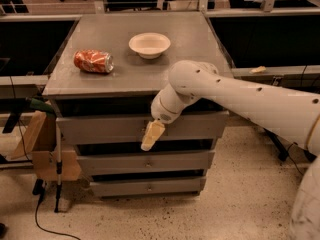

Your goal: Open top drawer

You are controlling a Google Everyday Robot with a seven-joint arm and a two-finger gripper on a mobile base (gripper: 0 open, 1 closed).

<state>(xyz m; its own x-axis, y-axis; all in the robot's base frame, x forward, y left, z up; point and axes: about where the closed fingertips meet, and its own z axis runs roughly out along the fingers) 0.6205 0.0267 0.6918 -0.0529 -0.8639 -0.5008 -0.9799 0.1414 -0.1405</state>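
Before top drawer (pixel 100 129) front | gripper (pixel 152 135) tip-down, closure: cannot tell | red can (pixel 94 61) lettering unreadable

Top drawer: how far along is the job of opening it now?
Done: the tool sits at the middle of the top drawer front, covering the place of its knob. In hand: taking hold of the knob, though whether the gripper is open or closed cannot be told. Left: the whole pull, since the front looks shut and nothing of the drawer's inside shows.
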